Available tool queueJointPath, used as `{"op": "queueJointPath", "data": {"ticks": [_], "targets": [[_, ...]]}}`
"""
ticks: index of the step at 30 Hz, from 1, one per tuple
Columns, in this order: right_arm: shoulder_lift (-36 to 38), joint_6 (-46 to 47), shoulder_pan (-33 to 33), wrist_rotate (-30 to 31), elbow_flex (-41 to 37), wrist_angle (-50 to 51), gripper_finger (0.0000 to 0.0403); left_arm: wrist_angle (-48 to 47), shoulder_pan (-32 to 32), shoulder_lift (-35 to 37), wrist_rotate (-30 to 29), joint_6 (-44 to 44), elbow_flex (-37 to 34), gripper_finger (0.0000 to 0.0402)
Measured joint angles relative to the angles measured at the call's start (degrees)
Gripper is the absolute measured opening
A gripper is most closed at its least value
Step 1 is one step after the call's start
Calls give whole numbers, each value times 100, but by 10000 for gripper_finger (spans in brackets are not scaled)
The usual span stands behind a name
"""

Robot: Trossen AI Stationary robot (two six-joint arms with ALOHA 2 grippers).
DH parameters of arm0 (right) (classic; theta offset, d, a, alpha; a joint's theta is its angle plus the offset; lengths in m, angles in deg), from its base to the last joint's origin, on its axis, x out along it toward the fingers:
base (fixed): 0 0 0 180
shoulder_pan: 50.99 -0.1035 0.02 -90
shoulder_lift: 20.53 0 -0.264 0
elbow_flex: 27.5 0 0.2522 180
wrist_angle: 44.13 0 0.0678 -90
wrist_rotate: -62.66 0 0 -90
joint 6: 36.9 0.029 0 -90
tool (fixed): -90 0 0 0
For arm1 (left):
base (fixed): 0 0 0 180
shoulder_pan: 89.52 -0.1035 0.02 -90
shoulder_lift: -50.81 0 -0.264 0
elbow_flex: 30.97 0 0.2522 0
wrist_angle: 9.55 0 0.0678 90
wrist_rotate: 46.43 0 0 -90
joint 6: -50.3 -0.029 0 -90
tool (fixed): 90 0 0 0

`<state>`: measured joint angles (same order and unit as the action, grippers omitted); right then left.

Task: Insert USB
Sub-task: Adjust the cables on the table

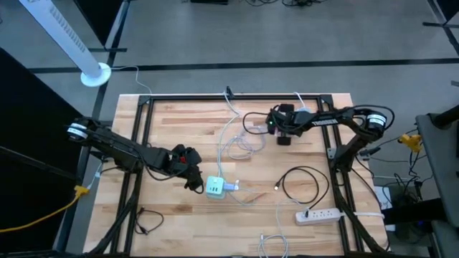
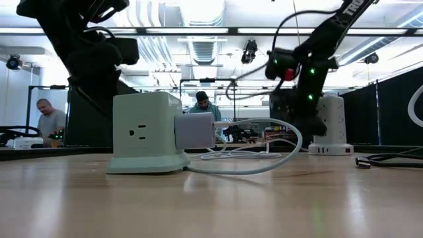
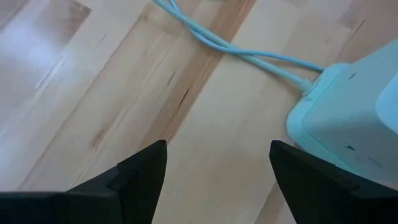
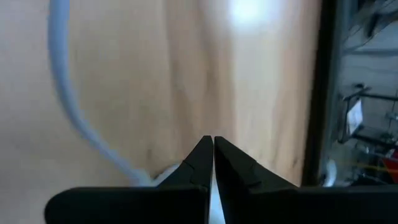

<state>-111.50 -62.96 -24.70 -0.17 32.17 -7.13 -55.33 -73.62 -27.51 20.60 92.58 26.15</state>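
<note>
A mint-green power cube (image 1: 214, 188) (image 2: 145, 135) stands on the wooden table, with a pale adapter (image 2: 195, 130) plugged into its side. A pale cable (image 1: 237, 143) loops away from the adapter across the table. My left gripper (image 1: 195, 183) (image 3: 217, 168) is open, low over the table just left of the cube (image 3: 348, 118), and only bare wood lies between its fingers. Farther back and to the right, my right gripper (image 1: 281, 136) (image 4: 213, 142) is shut and slants down over a pale cable (image 4: 68, 106). My right gripper's own fingers hide the spot where the pale cable (image 4: 144, 177) runs in under them. I cannot tell whether they touch it.
A black cable loop (image 1: 301, 183) with a small plug end (image 1: 277, 188) lies right of the cube. A white power strip (image 1: 319, 214) sits near the front right. A black frame (image 1: 237, 95) borders the table. People (image 2: 49, 119) sit in the room beyond.
</note>
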Motion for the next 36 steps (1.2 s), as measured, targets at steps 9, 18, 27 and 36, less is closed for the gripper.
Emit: {"op": "queueJointPath", "data": {"ticks": [9, 18, 27, 36], "targets": [[321, -216, -128, -2869, 84, -643, 0, 9, -4, 6, 0, -103, 0, 274], [-172, -100, -150, -5003, 57, -1198, 0, 51, -30, 6, -178, -243, 0, 274], [-927, -31, -116, -5209, 70, -1244, 0, 89, -26, 6, -198, -201, 0, 274], [-408, 1122, 192, -1634, 26, -1832, 0, 115, -26, 6, -205, -44, 0, 274]]}}
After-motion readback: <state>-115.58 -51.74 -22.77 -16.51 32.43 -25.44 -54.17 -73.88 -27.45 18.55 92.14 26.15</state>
